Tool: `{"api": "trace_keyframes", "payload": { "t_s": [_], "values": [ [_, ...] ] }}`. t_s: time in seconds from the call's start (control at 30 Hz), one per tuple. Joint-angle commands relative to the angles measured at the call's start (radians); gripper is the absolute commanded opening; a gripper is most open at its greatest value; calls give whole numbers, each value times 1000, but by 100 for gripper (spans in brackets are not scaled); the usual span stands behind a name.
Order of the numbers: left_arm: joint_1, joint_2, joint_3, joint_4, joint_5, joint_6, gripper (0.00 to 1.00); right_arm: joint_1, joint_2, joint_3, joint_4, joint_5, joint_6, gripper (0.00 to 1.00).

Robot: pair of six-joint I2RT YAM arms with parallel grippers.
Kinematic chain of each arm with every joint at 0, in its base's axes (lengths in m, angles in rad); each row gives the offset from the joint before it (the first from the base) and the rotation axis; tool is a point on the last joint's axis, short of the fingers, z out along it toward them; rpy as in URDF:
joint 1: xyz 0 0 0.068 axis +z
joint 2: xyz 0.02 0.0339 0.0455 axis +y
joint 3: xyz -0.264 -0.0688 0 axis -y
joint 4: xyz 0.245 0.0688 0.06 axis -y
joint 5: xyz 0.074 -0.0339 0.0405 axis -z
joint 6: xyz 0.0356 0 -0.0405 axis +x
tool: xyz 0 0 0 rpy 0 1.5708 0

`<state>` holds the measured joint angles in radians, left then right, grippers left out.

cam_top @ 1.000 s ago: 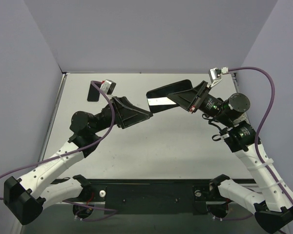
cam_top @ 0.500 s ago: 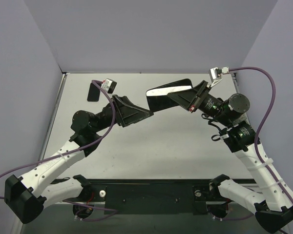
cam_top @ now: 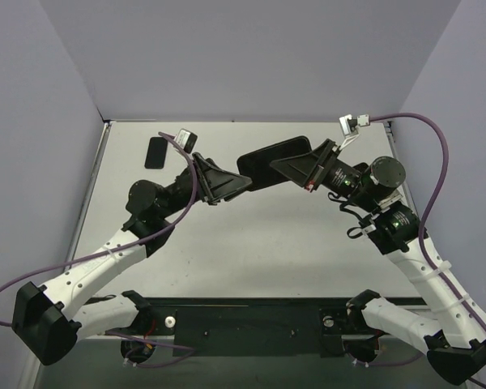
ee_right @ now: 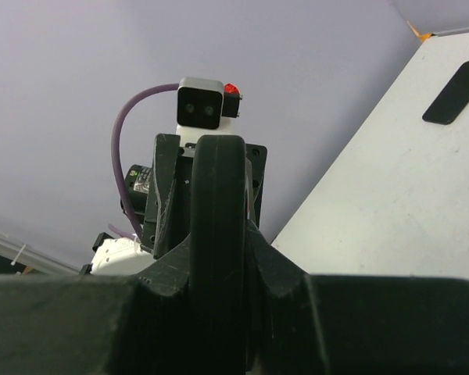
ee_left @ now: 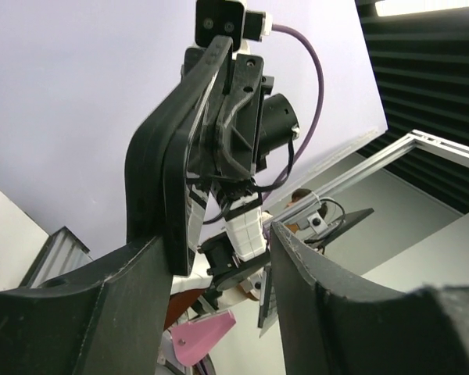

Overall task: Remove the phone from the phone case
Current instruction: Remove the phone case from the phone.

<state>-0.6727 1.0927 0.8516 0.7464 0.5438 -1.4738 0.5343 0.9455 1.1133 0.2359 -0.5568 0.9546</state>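
The left gripper (cam_top: 241, 180) has pushed in to meet the cased phone (cam_top: 257, 164), which is held roughly flat.
A black slab (cam_top: 155, 151) lies far-left on the table (cam_top: 251, 251). The left gripper's fingers (ee_left: 78, 312) are spread wide, clamping nothing — the case's end sits at one inner edge. The right gripper (cam_top: 280, 165) pinches the other end, mid-air and well apart from the walls (cam_top: 65, 73).

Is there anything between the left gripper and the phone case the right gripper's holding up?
Nothing visible. The left gripper, open, sits right at the free end of the phone case, which the right gripper holds.
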Motion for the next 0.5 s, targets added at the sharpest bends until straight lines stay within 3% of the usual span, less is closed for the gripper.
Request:
{"api": "trace_keyframes", "payload": {
  "t_s": [0.0, 0.13, 0.37, 0.47],
  "values": [
    [-11, -8, 35, 53, -210, 58, 57, 56, -11, -4, 65, -146, 7, 0],
    [-56, -40, -16, 93, -338, 133, 53, 72, 2, -7, 72, -146, 7, 0],
    [-76, -4, -12, 143, -372, 155, 52, 104, 18, -14, 77, -153, -2, 0],
    [-77, 9, -13, 169, -395, 152, 44, 115, 22, -12, 59, -155, -20, 0]
  ]
}}
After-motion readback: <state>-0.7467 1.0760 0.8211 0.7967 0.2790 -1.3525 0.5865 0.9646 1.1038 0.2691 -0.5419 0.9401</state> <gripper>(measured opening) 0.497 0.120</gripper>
